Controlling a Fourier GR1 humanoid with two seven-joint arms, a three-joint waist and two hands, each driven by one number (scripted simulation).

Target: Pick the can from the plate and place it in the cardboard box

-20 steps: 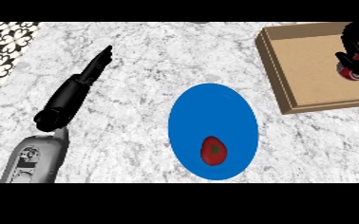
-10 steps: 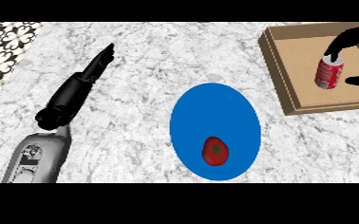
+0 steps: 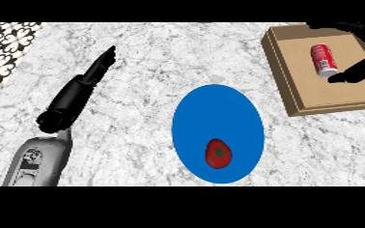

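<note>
A red and white can (image 3: 324,60) lies on its side inside the cardboard box (image 3: 285,72) at the upper right. Only parts of my right hand (image 3: 351,73) show at the right edge, its fingers spread on either side of the can without touching it. The blue plate (image 3: 214,121) sits in the middle of the counter and bears a red tomato (image 3: 219,153) near its lower end. My left hand (image 3: 89,77) rests open on the left, fingers straight and pointing up the counter.
The grey marble counter (image 3: 143,53) runs across the whole view. A black-and-white patterned surface (image 3: 14,41) shows at the upper left corner. My grey left forearm (image 3: 35,162) enters from the lower left.
My right hand has let go of the can and opened its fingers wide. The can, upright in the hand before, now lies on its side in the box.
</note>
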